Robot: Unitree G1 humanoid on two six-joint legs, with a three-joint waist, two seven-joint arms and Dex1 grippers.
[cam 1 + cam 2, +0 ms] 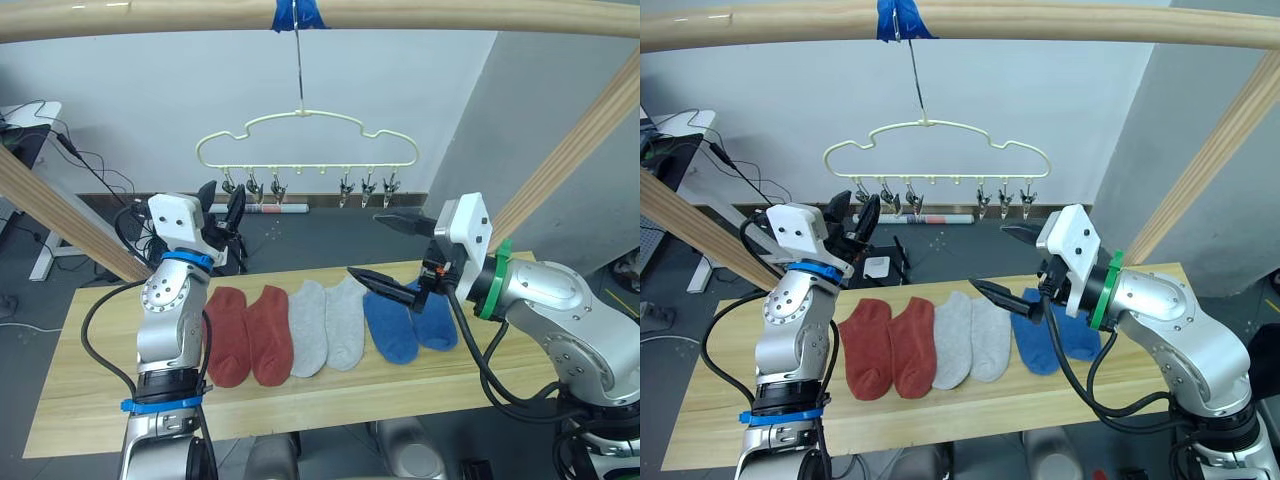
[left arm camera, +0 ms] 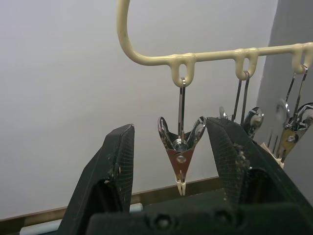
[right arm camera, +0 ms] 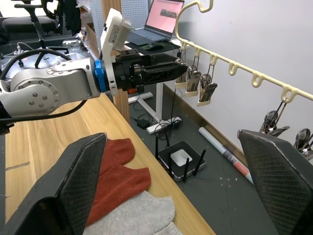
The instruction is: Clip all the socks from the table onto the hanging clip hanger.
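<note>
Left claw [image 1: 222, 203] is raised up by the left end of the clip hanger [image 1: 307, 137], fingers spread apart with nothing gripped between them. In the left wrist view the end clip [image 2: 180, 152] dangles right in the gap between the two fingers [image 2: 110, 166], not touching either one as far as I can tell.

Right claw [image 1: 385, 248] is wide open too and holding nothing. It hovers over the desk [image 1: 90, 385], with its lower finger well above the height of the blue socks [image 1: 408, 320] and its upper finger pointing toward the hanger's right side.

All six socks lie flat in a row on the desk: two red socks [image 1: 248, 335] on the left, two grey socks [image 1: 327, 325] in the middle, the blue pair on the right. The hanger hangs by its hook from the wooden pole [image 1: 420, 14] overhead, with no socks on its clips.
</note>
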